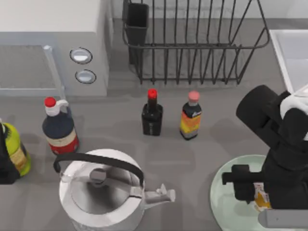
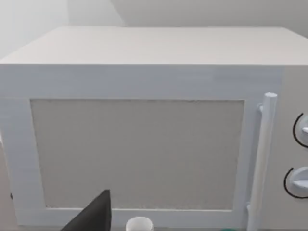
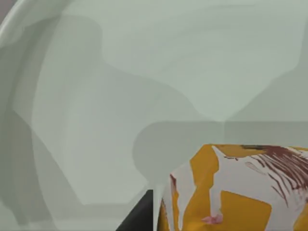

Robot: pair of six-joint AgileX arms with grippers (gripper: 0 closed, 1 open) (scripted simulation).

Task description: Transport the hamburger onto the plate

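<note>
The right gripper (image 1: 257,195) is positioned over the plate (image 1: 226,202) at the right side of the tabletop (image 1: 211,139), near the front edge. It is clamped on the hamburger (image 1: 261,196), a wrapped item with yellow, white and dark red markings, which shows just beside the black finger in the top view. In the right wrist view, the hamburger (image 3: 236,190) sits above the pale mint-green plate (image 3: 120,96) surface, with one dark finger (image 3: 139,214) beside its edge (whether the wrapper touches the plate cannot be determined).

The left arm is parked at the left edge of the tabletop; whether the left gripper (image 2: 94,214) is open or closed cannot be told. Its wrist camera faces the door of the white microwave (image 2: 139,149).

Remaining items, moving outward from the plate:
- A white kettle (image 1: 103,192) with a black handle stands at front centre-left, spout toward the plate.
- Two small bottles stand mid-table: a dark bottle with red cap (image 1: 152,115) and an orange-labelled bottle with pink cap (image 1: 191,118), near each other.
- A large dark bottle with red cap (image 1: 59,127) stands left of these.
- A yellow-green bottle (image 1: 15,149) stands at the far left.
- The microwave (image 1: 53,43) occupies the rear left; a black wire dish rack (image 1: 192,43) stands rear centre.
</note>
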